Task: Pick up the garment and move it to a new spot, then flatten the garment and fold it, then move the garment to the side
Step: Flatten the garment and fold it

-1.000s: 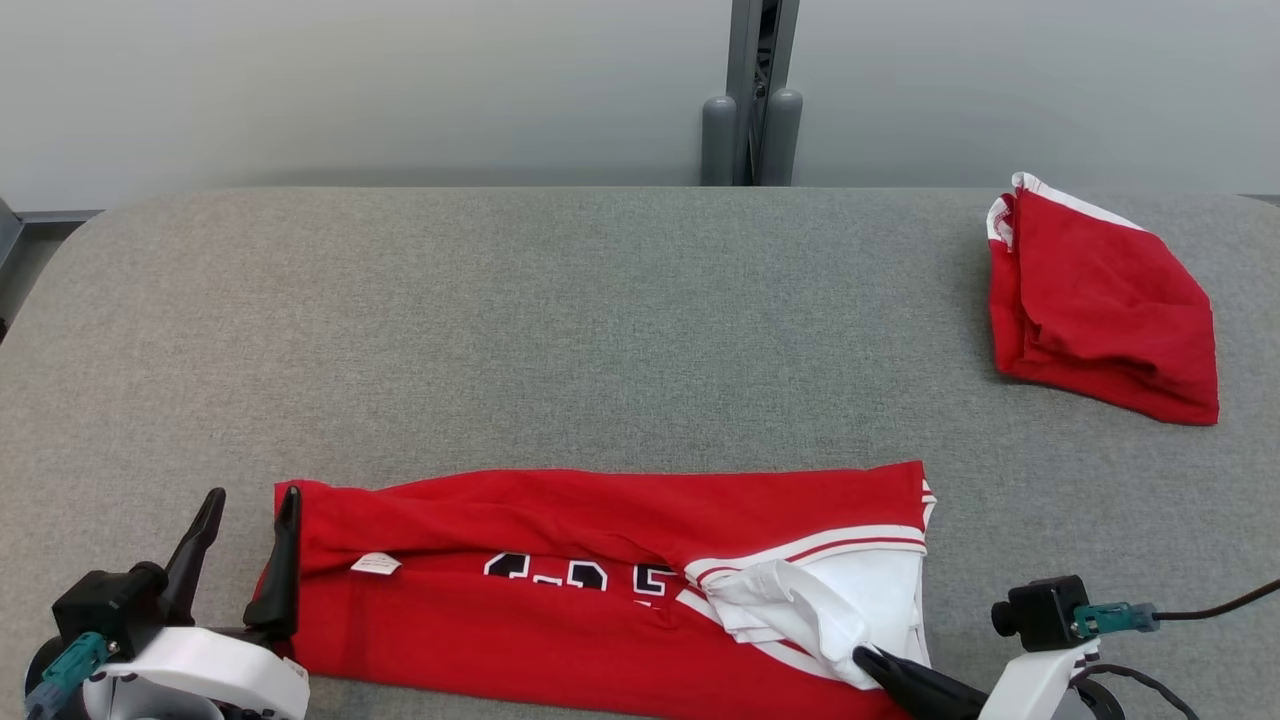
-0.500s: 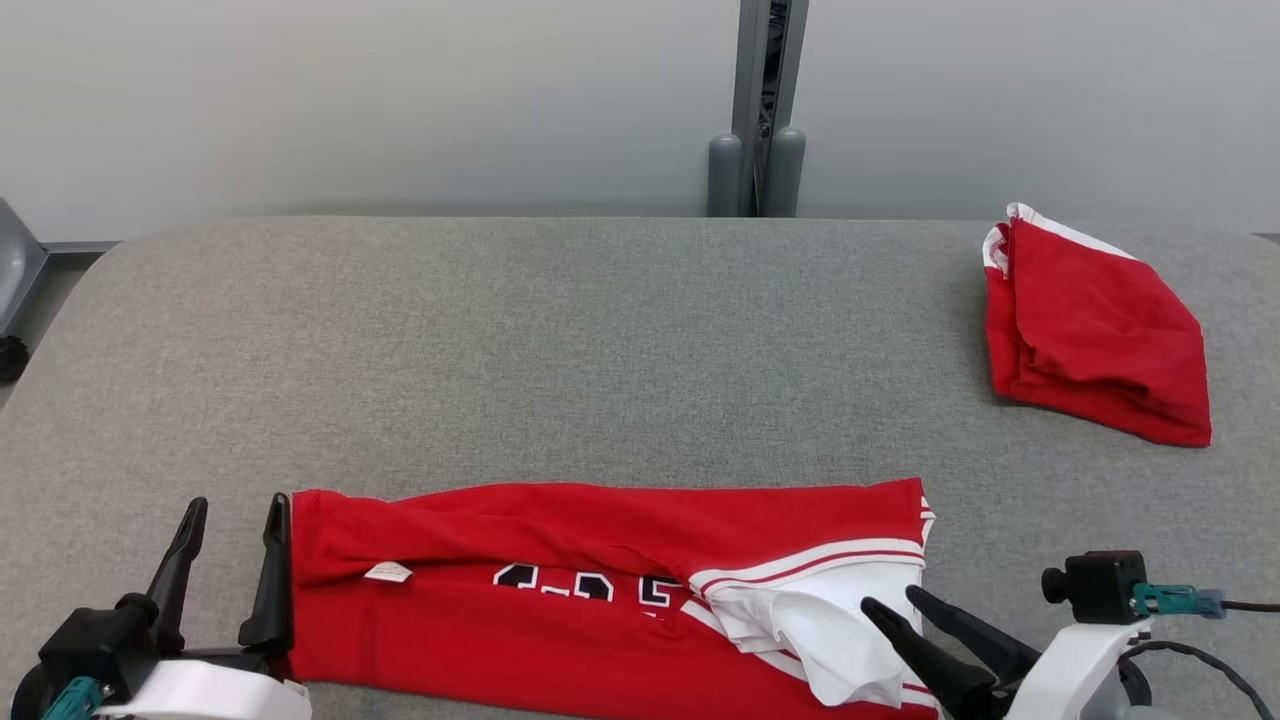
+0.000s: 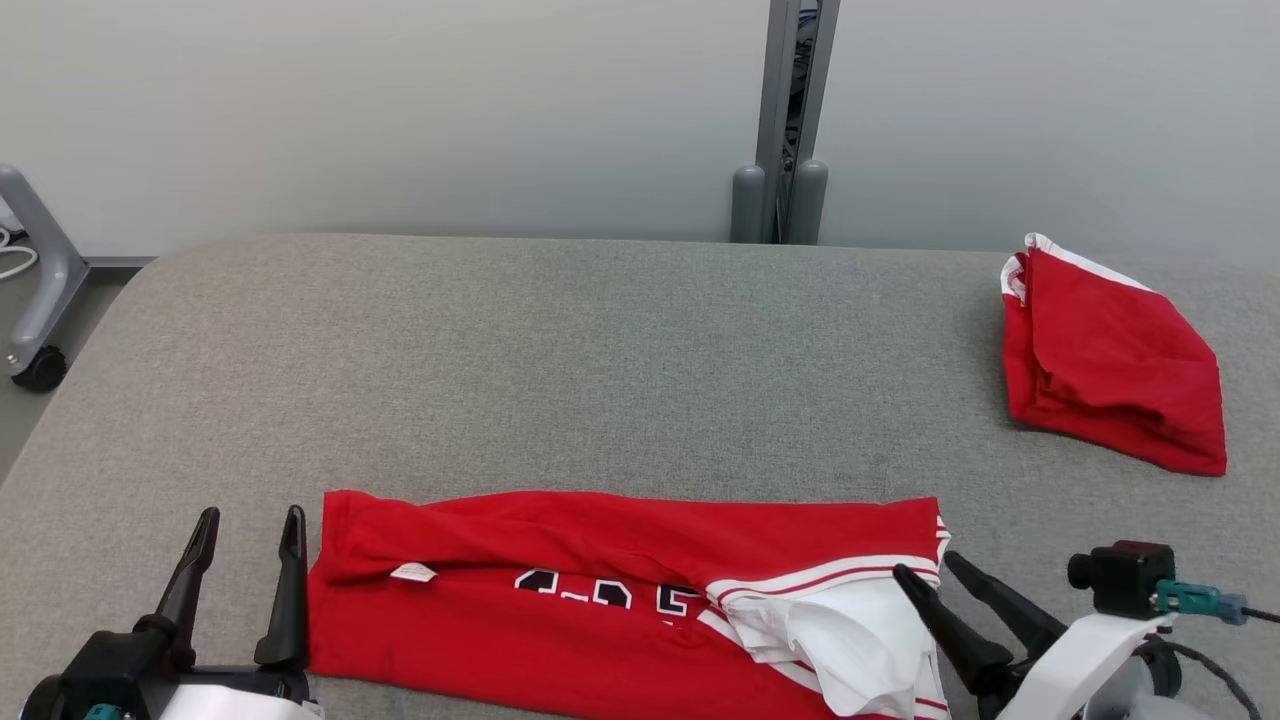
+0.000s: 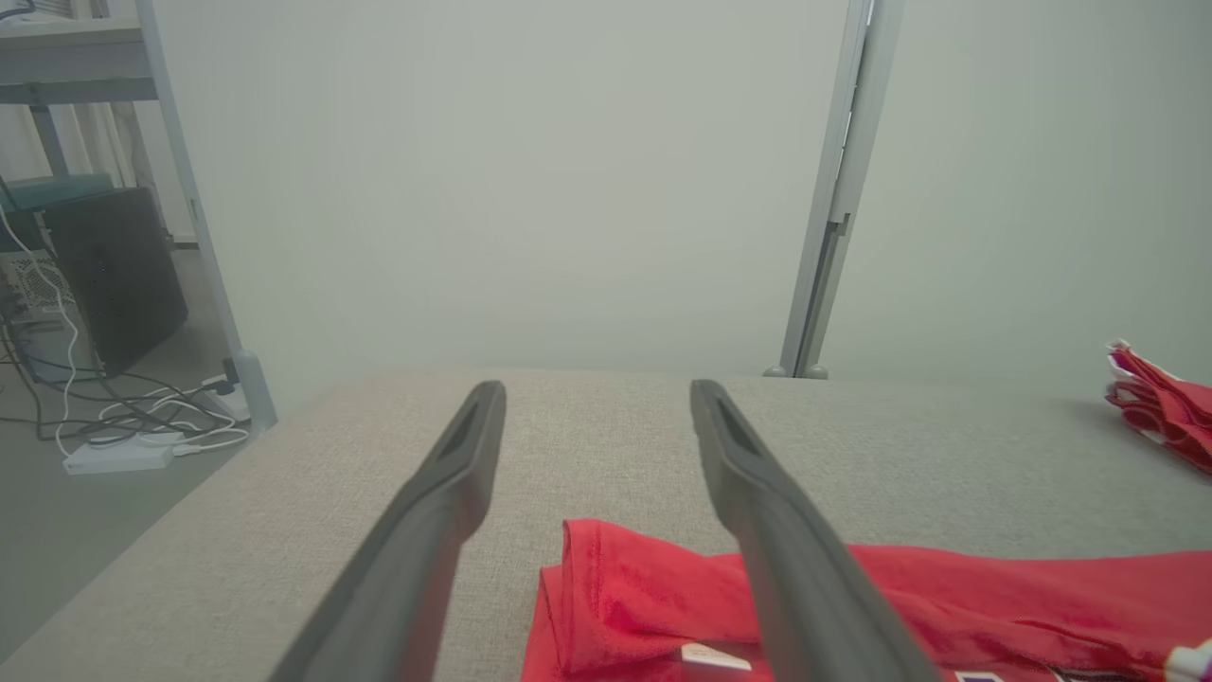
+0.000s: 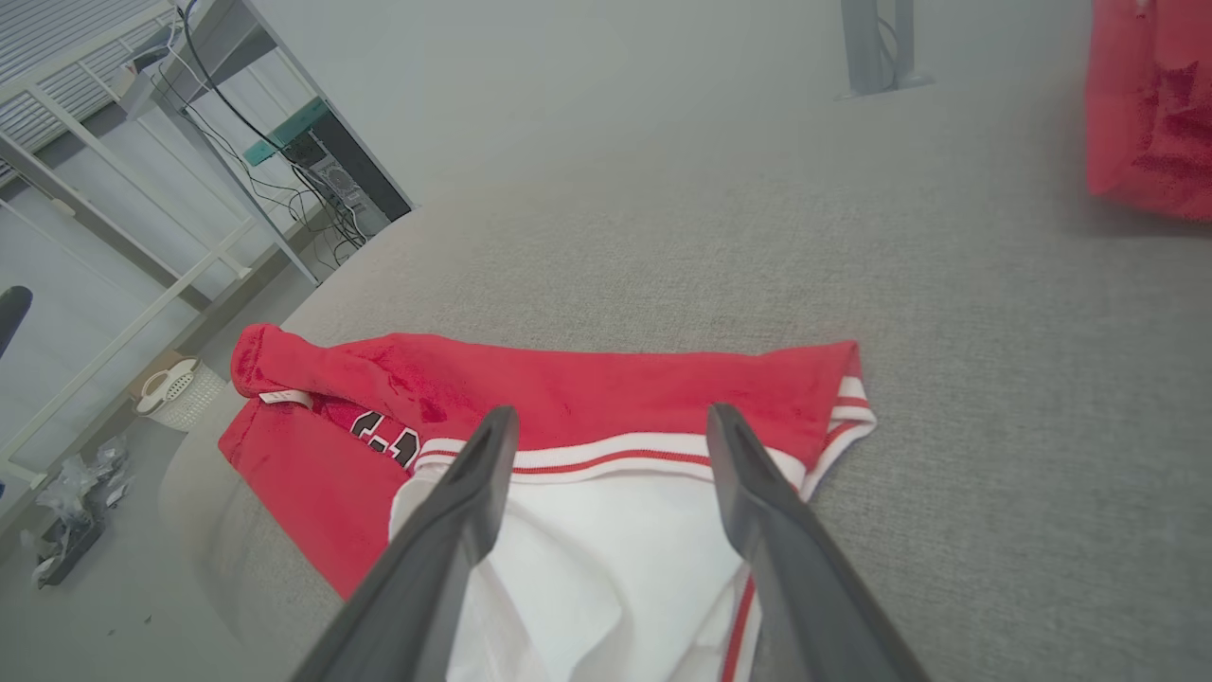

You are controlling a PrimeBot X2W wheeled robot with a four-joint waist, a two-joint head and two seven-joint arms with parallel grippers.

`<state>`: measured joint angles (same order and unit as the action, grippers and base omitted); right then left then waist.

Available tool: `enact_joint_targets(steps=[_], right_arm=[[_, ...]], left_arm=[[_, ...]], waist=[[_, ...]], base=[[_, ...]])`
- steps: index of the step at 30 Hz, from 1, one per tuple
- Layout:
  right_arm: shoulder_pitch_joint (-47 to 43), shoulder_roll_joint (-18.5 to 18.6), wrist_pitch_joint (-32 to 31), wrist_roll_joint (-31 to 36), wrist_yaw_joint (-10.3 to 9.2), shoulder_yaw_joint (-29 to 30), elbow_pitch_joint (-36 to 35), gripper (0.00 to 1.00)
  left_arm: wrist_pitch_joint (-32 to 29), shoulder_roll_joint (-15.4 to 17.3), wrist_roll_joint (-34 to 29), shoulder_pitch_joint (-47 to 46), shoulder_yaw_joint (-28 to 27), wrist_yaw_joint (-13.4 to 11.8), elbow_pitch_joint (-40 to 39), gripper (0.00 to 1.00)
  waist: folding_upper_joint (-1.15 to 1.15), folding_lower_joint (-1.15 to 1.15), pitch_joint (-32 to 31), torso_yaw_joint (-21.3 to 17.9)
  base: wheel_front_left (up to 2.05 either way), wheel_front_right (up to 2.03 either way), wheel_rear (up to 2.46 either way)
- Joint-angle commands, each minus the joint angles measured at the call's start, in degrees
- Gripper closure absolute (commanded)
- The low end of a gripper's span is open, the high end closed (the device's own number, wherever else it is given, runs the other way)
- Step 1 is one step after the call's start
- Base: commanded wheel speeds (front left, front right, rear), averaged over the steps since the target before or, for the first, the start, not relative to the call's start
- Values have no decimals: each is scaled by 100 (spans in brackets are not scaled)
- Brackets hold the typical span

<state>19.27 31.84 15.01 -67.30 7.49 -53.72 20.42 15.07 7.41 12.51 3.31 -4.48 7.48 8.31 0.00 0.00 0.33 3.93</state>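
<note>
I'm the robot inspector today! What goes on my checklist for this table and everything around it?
Surface: grey fabric table.
Job's things: red garment folded into a long strip at the near edge, white part at its right end.
Clutter: second red garment, folded, far right.
Grippers: left gripper open beside the strip's left end; right gripper open at the white end; both empty.
Cables: white cables on the floor.
Surroundings: pale wall, metal post behind.

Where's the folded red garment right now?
In the head view, the folded red garment lies at the far right of the table, beyond the right end effector.
</note>
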Motion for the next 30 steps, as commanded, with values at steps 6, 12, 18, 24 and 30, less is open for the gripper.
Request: enact_joint_targets(steps=[6, 12, 18, 24, 30], right_arm=[[-207, -179, 26, 308, 1, -64, -21, 0], [-6, -198, -171, 350, 1, -354, -203, 0], [279, -242, -413, 562, 1, -663, -178, 0], [648, -434, -642, 804, 1, -1032, 104, 0], [909, -679, -663, 987, 1, -1334, 561, 0]], left_arm=[[3, -80, -171, 164, -29, 2, -203, 0], [3, -136, -233, 171, 28, 2, -261, 0], [2, -156, -254, 158, 42, 2, -265, 0], [2, -172, -255, 88, 80, 2, -244, 0], [2, -185, -237, 40, 125, 2, -224, 0]], waist=[[0, 0, -67, 94], [0, 0, -54, 197], [0, 0, -40, 260], [0, 0, 6, 360], [0, 0, 74, 481]], base=[[0, 0, 0], [0, 0, 0], [0, 0, 0], [0, 0, 0], [0, 0, 0]])
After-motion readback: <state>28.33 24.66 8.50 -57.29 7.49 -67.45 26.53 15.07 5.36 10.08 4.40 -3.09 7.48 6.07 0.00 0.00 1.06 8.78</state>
